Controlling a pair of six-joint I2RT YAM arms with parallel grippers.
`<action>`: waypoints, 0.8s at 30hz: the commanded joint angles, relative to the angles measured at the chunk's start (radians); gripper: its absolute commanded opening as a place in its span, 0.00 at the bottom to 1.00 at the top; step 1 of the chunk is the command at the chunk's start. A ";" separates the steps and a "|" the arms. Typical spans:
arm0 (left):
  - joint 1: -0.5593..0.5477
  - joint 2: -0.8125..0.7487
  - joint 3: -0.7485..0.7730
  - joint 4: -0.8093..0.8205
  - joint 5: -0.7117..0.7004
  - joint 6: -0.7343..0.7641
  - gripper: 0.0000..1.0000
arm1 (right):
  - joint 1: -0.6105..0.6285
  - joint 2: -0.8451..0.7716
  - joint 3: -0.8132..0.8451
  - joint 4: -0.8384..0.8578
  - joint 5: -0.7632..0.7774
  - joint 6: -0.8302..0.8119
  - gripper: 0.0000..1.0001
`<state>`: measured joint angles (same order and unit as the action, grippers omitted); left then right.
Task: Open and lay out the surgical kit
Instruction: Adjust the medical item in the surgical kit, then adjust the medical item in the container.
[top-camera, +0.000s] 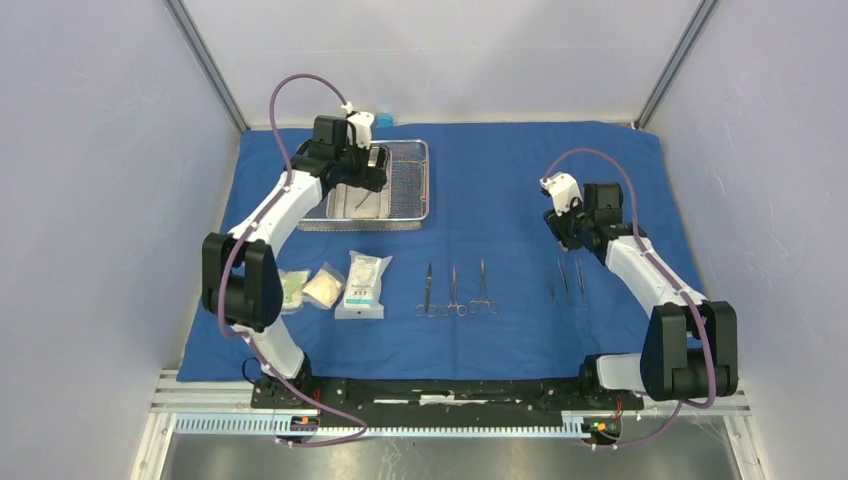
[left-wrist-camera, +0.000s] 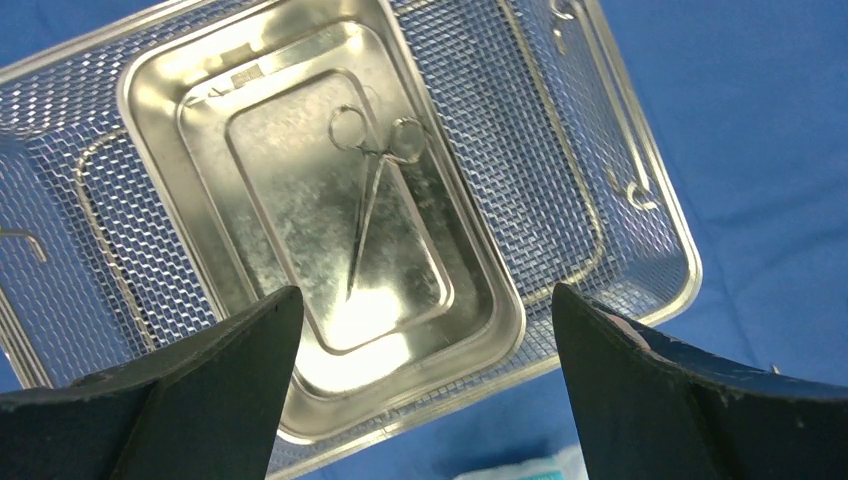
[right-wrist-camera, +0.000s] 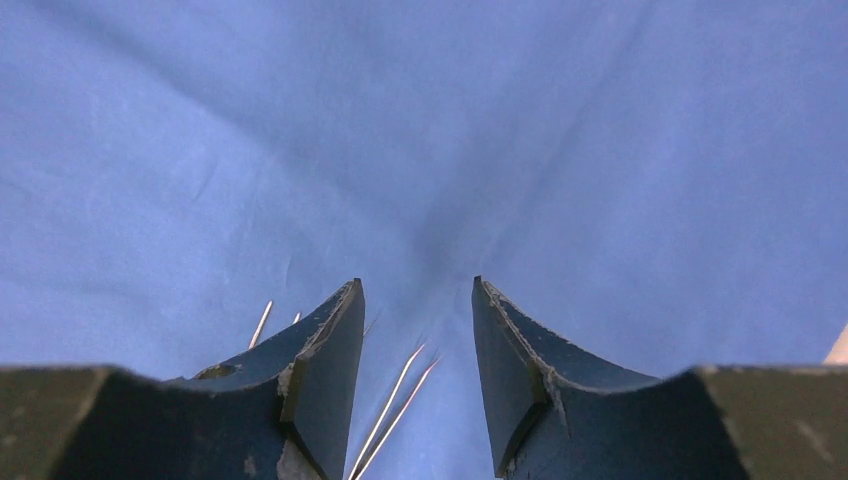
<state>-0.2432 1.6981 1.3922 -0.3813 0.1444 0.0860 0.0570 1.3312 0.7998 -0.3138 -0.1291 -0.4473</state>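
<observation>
1. Done: the blue cloth (top-camera: 500, 170) is opened out flat. Everything else sits on it.
2. Done: three packets (top-camera: 324, 286) are lined up on the cloth, on the base side of the left gripper (left-wrist-camera: 425, 300). Three scissor-type instruments (top-camera: 455, 293) lie in a row between the two grippers, nearer the bases.
3. Done: the slim instruments (top-camera: 566, 280) lie side by side just below the right gripper (right-wrist-camera: 416, 288), on its base side.
4. Left to do, as I judge it: the last instrument (left-wrist-camera: 372, 190) lies in the steel pan (left-wrist-camera: 170, 110). The pan sits inside the mesh basket (left-wrist-camera: 560, 150), straight under the left gripper. The pan may also need to come out of the basket.
5. Left gripper: jaws spread fully wide, nothing in them, hanging over the pan and clear of it.
6. Right gripper: jaws partway apart with nothing clamped. Thin instrument tips show on the cloth under the gap, apart from the fingers.
7. Hard to see: from above, the left gripper covers the far-left part of the basket.
8. Whether anything lies under the pan cannot be told.
9. The right wrist view shows only the tips, with the handles cut off. The slim instruments are too fine in the top view to count for sure; it looks like three.
10. The pale bit at the right edge of the right wrist view is cut off and unidentifiable.
</observation>
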 joint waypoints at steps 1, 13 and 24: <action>0.026 0.102 0.132 -0.051 -0.043 0.009 1.00 | 0.003 -0.026 0.051 0.105 -0.082 0.021 0.53; 0.056 0.460 0.521 -0.326 -0.045 0.047 0.95 | 0.003 -0.004 0.005 0.229 -0.227 0.013 0.57; 0.032 0.662 0.762 -0.527 -0.024 0.429 0.87 | 0.002 0.034 0.015 0.204 -0.246 -0.017 0.56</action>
<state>-0.1925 2.3196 2.0853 -0.8505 0.1097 0.3042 0.0574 1.3396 0.8074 -0.1207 -0.3550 -0.4419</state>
